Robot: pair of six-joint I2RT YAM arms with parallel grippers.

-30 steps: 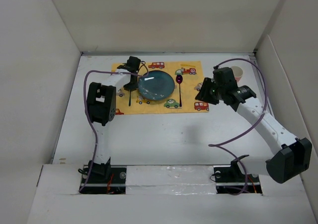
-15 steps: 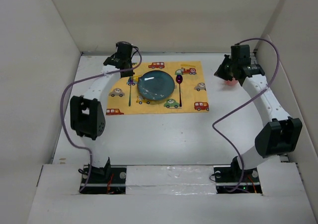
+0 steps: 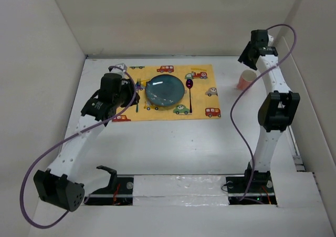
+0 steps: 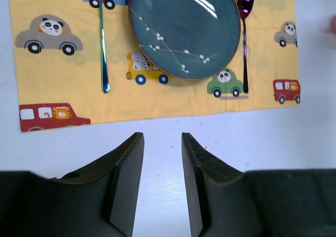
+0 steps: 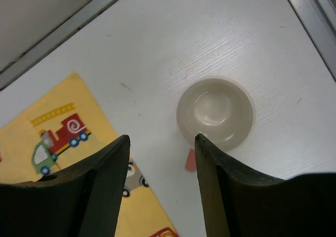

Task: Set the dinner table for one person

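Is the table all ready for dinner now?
Nearly, it seems. Done: the plate sits on the mat, with the fork on its left and the spoon on its right. The cup stands upright on the table beside the mat. In hand: nothing; the left gripper and right gripper are open and empty. Left: probably setting the cup in place.

I get bright, even light from overhead on the large plain white tabletop (image 3: 173, 142), with only faint, soft shadows under the arms in the top view. The glossy round teal ceramic plate (image 4: 185, 29) shows a white streak of glare near its far rim. The left wrist picture is sharp on the surface and the right one is blurred, while the black gripper fingers (image 5: 105, 187) near the lens look dark and slightly soft.
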